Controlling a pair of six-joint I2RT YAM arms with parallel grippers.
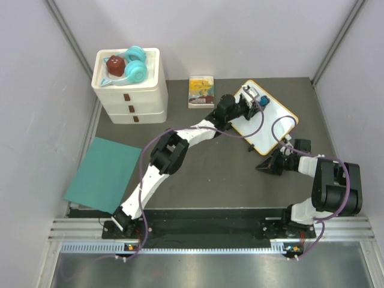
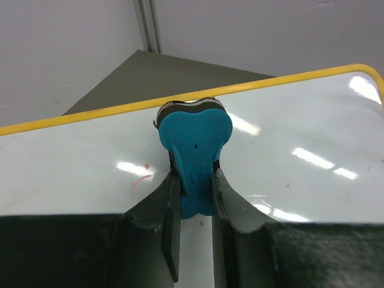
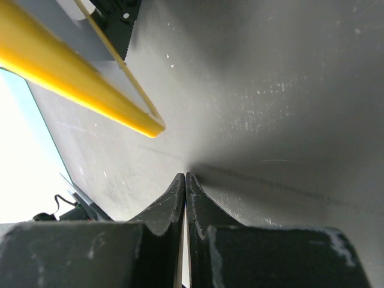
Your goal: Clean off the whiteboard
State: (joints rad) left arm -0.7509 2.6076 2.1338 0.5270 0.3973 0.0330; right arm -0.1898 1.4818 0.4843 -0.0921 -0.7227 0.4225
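— Slanted white rectangular whiteboard with yellow frame, upper right of the top view; faint red smudge on it.
— Left gripper clamped on blue rounded eraser; right gripper closed, empty, just below. Unpinned: may skid under wiping.

The yellow-framed whiteboard stands propped at a slant and skewed at far right, bearing a faint red smudge.

Grey table bears whiteboard, teal sheet, drawers, perhaps a book.

The eraser is held in the left gripper, right of the book.
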